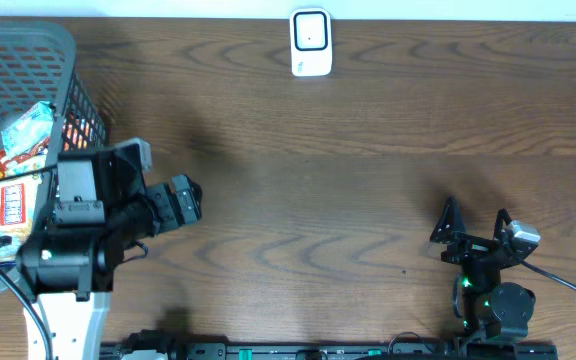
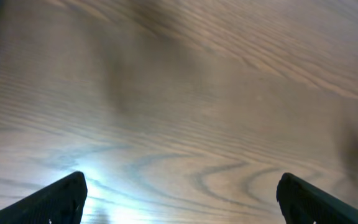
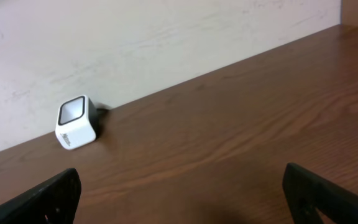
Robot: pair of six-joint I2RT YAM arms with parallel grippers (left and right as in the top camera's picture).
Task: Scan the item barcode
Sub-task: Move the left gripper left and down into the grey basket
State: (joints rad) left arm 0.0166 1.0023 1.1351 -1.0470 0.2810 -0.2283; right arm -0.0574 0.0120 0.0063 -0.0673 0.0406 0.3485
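Your left gripper [image 2: 179, 199] is wide open, angled down and reaching out to its right. Right gripper [image 1: 475, 224] is also wide open, tucked back low, aimed forward.

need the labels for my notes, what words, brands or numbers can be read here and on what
No text here can be read.
scanner: a small dark mark low on its white front, too small to read.
lower packet in the basket: red-framed print, too blurred to read.
upper packet: coloured print, too blurred to read.
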